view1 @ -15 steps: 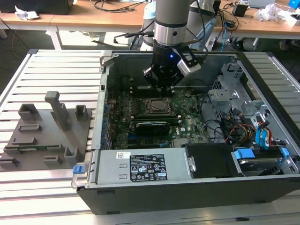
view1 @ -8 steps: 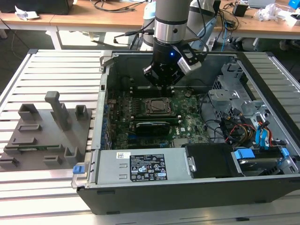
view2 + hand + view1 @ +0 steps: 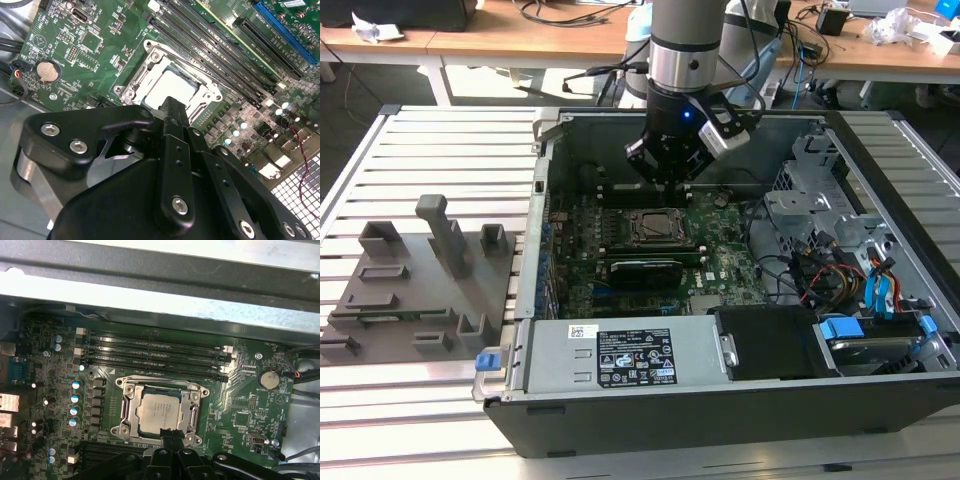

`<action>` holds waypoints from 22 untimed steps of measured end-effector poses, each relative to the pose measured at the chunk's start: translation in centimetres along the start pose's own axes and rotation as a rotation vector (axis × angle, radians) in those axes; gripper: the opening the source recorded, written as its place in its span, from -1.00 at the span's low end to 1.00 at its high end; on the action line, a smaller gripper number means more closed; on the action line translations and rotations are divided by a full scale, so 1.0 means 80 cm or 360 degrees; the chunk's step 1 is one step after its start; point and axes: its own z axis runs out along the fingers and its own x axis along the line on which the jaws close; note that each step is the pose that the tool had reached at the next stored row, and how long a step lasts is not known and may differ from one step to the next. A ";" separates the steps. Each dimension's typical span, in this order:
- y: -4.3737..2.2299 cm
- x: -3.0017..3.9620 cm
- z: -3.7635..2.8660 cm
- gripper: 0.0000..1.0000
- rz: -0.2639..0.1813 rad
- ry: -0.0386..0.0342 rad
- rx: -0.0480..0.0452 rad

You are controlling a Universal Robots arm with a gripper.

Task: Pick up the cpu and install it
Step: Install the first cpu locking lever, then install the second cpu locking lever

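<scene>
Silvery metal marks the cpu (image 3: pixel 159 411), which lies flat inside the socket (image 3: pixel 131 412) frame on the motherboard (image 3: pixel 245 412); in the second wrist view the cpu (image 3: pixel 169 86) appears pale and square within the same socket (image 3: pixel 134 80). The gripper (image 3: pixel 668 170) hangs above the board inside the open case (image 3: pixel 650 400), slightly toward the case's far side wall from the socket in the exterior view. In both wrist views the black fingers (image 3: pixel 170 436) sit close together with their tip near the cpu's edge; nothing is seen between them. Whether the tip touches the chip cannot be told.

Judged from this layout, the placing step appears complete or nearly so: the chip is in the socket, square to the frame, and the gripper carries nothing. The grey fixture (image 3: pixel 410 285) on the slatted table (image 3: pixel 440 140), at the exterior view's left, is well apart from the arm.

Any further motion calls for a straight vertical path over the socket, because a sideways drag across the chip could shift it on the contacts. The memory slots (image 3: pixel 155 352) lie just beside the socket and limit lateral clearance.
</scene>
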 end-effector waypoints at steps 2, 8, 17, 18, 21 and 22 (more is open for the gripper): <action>0.0000 0.0000 -0.0002 -0.79 0.0000 0.0000 0.0000; -0.0050 0.0006 -0.0005 -0.79 0.0000 0.0000 0.0000; -0.0708 0.0088 0.0058 -0.79 0.0002 -0.0016 -0.0135; -0.0775 0.0099 0.0064 -0.79 0.0002 -0.0018 -0.0157; -0.0898 0.0125 0.0077 -0.79 0.0003 -0.0026 -0.0224; -0.0922 0.0134 0.0082 -0.79 0.0003 -0.0029 -0.0249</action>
